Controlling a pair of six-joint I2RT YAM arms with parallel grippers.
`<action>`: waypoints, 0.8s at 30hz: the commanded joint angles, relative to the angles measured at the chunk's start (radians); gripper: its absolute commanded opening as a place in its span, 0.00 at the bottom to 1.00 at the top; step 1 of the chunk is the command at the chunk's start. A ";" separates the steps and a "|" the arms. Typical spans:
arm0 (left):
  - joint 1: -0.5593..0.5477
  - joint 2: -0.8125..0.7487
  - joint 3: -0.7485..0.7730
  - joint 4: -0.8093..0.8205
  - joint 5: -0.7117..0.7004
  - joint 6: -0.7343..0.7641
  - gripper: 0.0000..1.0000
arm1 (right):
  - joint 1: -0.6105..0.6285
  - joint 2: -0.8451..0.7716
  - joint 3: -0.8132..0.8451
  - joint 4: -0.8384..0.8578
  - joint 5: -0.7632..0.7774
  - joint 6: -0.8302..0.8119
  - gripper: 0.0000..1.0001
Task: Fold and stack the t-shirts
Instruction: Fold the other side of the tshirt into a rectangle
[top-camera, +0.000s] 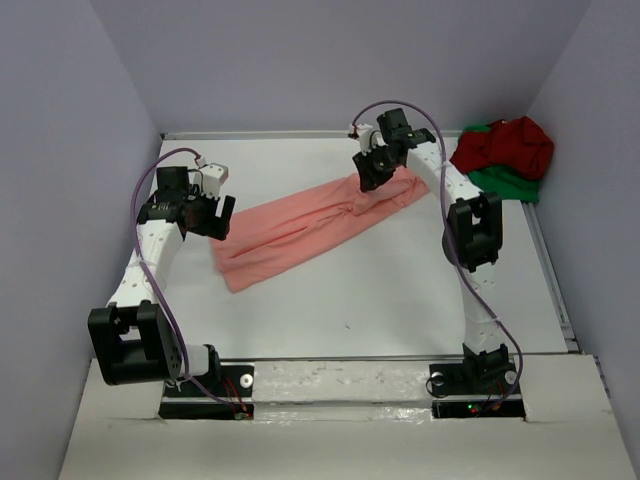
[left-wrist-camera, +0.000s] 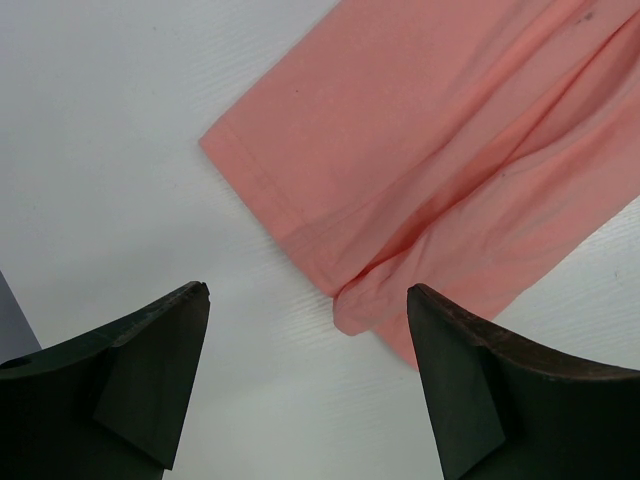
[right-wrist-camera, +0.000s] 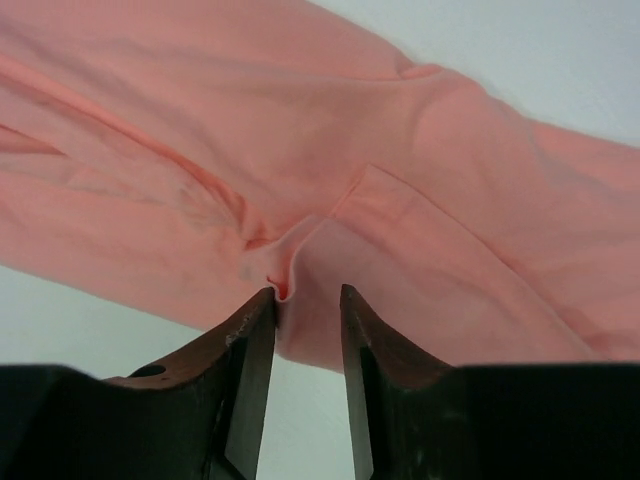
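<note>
Left hand (top-camera: 222, 215) spread wide, empty, over near-left hem of salmon-pink shirt (top-camera: 300, 230); shirt stretched diagonally on desk (top-camera: 400, 300); right hand (right-wrist-camera: 307, 292) at its far end, cloth between narrow jaws, grip unclear; dark red shirt (top-camera: 505, 145), green shirt (top-camera: 510, 182) heaped beyond; first fold seemingly already made; next: left hand must pinch hem corner.

White arms (top-camera: 140, 265), black hands (top-camera: 224, 216), purple cables (top-camera: 395, 104).

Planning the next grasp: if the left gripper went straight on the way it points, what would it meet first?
The open left gripper would probably first meet the hem corner of the salmon-pink t-shirt, or the table right beside it; depth is unclear.
</note>
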 joint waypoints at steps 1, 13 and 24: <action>-0.001 -0.020 0.005 -0.009 0.011 0.002 0.90 | 0.004 -0.037 -0.021 0.107 0.165 0.015 0.42; -0.001 -0.025 0.004 -0.009 0.014 0.001 0.90 | 0.004 -0.109 -0.060 0.144 0.169 0.027 0.51; -0.001 -0.034 0.000 -0.008 0.014 0.002 0.90 | 0.013 -0.085 -0.034 0.131 0.273 0.003 0.49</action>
